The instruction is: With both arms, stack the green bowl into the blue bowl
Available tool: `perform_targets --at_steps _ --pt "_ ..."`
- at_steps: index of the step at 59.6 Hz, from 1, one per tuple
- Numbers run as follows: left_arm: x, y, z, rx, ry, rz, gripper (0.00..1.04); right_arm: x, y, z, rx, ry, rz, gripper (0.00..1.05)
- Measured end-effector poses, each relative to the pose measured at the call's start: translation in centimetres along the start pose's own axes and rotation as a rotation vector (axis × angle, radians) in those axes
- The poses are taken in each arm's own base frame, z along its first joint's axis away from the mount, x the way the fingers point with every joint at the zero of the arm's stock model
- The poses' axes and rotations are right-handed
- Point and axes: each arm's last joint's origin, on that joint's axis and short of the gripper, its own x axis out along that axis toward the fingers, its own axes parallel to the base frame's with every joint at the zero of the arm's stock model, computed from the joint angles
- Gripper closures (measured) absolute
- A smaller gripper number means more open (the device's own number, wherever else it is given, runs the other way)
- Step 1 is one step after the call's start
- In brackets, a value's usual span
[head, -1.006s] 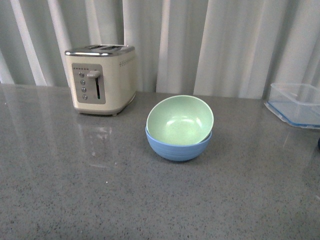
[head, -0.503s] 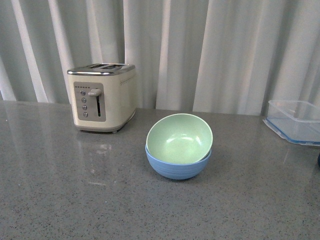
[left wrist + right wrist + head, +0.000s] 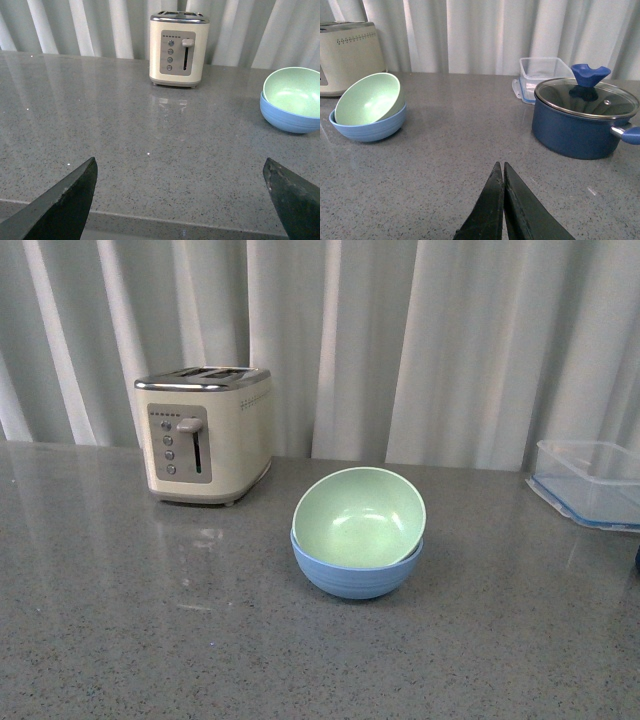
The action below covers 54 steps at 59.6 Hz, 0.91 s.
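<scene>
The pale green bowl (image 3: 359, 514) rests tilted inside the light blue bowl (image 3: 355, 575) at the middle of the grey counter; both also show in the left wrist view, green bowl (image 3: 293, 91) in blue bowl (image 3: 285, 116), and in the right wrist view, green bowl (image 3: 368, 98) in blue bowl (image 3: 370, 129). My left gripper (image 3: 180, 182) is open, well back from the bowls near the counter's front edge, nothing between its fingers. My right gripper (image 3: 501, 167) is shut and empty, away from the bowls over bare counter. Neither arm shows in the front view.
A cream toaster (image 3: 205, 433) stands at the back left. A clear blue-rimmed container (image 3: 590, 480) sits at the right edge. A dark blue pot with a glass lid (image 3: 582, 117) stands on the right side, in front of the container (image 3: 540, 72). Curtains hang behind.
The front view shifted between one second ago and half a second ago, so everything sits lower in the frame. Since then nothing has moved; the bowls stay nested.
</scene>
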Motion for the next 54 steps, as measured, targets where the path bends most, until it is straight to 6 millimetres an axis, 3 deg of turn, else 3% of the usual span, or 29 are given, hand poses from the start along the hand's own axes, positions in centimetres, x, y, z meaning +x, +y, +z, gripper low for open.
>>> perform_targets --at_steps 18,33,47,54 --pt "0.0 0.0 0.0 0.0 0.0 0.0 0.07 -1.06 0.01 -0.27 -0.001 0.006 0.003 1.04" --pt "0.0 0.0 0.0 0.0 0.0 0.0 0.07 -1.06 0.01 -0.27 -0.001 0.006 0.003 0.52" --pt "0.0 0.0 0.0 0.0 0.0 0.0 0.07 -1.06 0.01 -0.27 -0.001 0.006 0.003 0.11" --pt "0.0 0.0 0.0 0.0 0.0 0.0 0.07 -1.06 0.01 -0.27 -0.001 0.006 0.003 0.1"
